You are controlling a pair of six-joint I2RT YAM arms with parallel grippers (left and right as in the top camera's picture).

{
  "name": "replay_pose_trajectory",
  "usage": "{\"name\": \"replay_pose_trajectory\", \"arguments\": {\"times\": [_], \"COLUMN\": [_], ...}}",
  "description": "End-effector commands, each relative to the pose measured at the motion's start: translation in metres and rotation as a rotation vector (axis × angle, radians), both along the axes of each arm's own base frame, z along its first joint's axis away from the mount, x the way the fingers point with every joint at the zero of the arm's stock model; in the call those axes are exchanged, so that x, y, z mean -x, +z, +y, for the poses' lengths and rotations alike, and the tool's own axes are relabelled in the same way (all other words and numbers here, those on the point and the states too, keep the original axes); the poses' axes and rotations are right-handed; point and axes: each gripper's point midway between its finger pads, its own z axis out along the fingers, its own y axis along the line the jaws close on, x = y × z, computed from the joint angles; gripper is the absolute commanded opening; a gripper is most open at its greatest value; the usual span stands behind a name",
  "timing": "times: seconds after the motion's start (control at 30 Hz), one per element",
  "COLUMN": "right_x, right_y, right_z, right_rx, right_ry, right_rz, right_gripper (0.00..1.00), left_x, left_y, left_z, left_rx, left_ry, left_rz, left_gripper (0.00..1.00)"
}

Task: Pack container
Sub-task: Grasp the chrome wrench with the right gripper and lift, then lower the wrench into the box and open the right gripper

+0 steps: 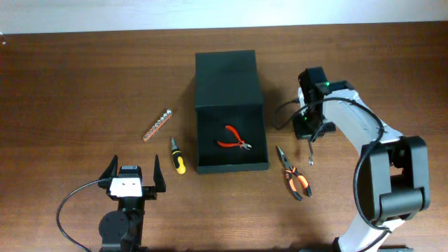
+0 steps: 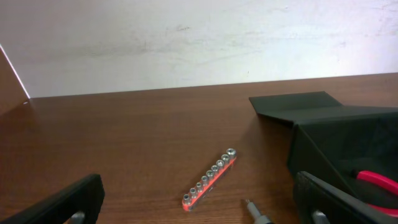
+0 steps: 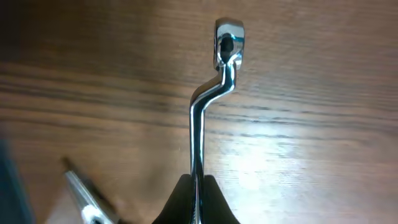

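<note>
Gaping container (image 1: 227,80) (matte black, lid back) | left gripper (image 1: 134,170) spread | right gripper (image 3: 198,190) clasping wrench (image 3: 196,137)

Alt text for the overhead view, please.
An open dark container holds red-handled cutters on a wooden table. The right pincer, beside it, grips a chrome wrench; orange pliers, a yellow-handled screwdriver and a socket rail lie outside. The left pincer is open, empty.

container (image 1: 227,77) 1 | red pliers (image 1: 234,139) 1 | orange pliers (image 1: 295,178) 1 | screwdriver (image 1: 178,155) 1 | socket rail (image 1: 157,124) 1 | chrome wrench (image 3: 198,130) 1
</note>
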Motion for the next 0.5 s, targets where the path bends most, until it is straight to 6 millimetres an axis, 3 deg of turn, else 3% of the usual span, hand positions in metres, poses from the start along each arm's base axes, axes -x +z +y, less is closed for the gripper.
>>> {"name": "replay_pose_trajectory", "arguments": {"times": [0.0, 0.17, 0.23, 0.47], "right_x": [-0.024, -0.036, -0.039, -0.025], "right_y": [0.055, 0.097, 0.109, 0.123], "right_z": [0.012, 0.050, 0.076, 0.158], "right_rx": [-0.065, -0.150, -0.191, -0.259], "right_ry": [0.074, 0.246, 0.358, 0.678], "right_rz": [-0.137, -0.212, -0.248, -0.319], "right_gripper": [0.04, 0.04, 0.04, 0.04], "left_x": [0.000, 0.000, 0.000, 0.000], "left_y": [-0.001, -0.001, -0.001, -0.001], "left_z": [-0.002, -0.002, -0.002, -0.002], "left_rx": [0.003, 0.002, 0.003, 0.002], "left_ry": [-0.011, -0.011, -0.010, -0.011], "left_rz": [-0.002, -0.002, -0.002, -0.002], "left_gripper": [0.99, 0.99, 0.99, 0.99]}}
